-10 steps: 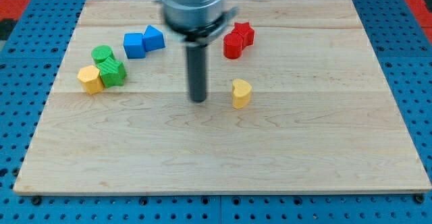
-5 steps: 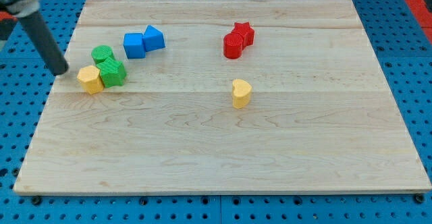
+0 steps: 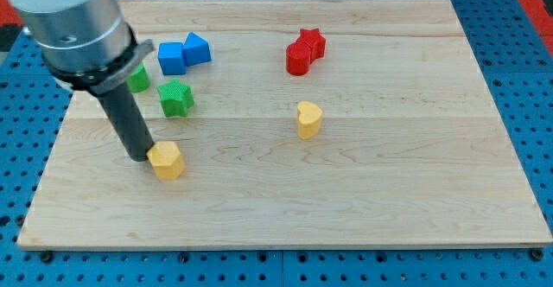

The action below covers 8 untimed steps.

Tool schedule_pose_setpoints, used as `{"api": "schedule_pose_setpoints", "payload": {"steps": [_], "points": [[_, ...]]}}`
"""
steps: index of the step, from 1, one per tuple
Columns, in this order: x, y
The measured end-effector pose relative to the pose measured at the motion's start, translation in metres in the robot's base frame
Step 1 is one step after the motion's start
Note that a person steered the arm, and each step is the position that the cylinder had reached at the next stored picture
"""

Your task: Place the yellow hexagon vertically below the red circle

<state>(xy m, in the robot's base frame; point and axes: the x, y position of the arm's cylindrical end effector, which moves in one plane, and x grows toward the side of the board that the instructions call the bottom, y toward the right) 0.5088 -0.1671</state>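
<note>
The yellow hexagon (image 3: 167, 160) lies on the wooden board's lower left part. My tip (image 3: 140, 156) touches its left side. The red circle (image 3: 298, 60) sits at the upper middle right, touching a red star (image 3: 312, 41) behind it. The hexagon is far to the left of the red circle and lower in the view.
A yellow heart (image 3: 308, 118) stands below the red circle. A green star (image 3: 176, 97) lies above the hexagon. A green round block (image 3: 138, 78) is partly hidden behind the rod. Two blue blocks (image 3: 172, 58) (image 3: 197, 48) sit at the upper left. The board's left edge (image 3: 52, 149) is near.
My tip has moved from the left edge down and right, pushing the yellow hexagon down-right away from the green blocks. The green star has shifted right.
</note>
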Motion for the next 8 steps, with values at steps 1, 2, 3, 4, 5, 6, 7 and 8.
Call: {"api": "schedule_pose_setpoints", "payload": {"steps": [1, 2, 3, 4, 5, 6, 7, 8], "points": [[0.034, -0.016], [0.0, 0.045], [-0.042, 0.102], [-0.041, 0.104], [-0.052, 0.082], [-0.07, 0.137], [-0.072, 0.141], [-0.103, 0.13]]}}
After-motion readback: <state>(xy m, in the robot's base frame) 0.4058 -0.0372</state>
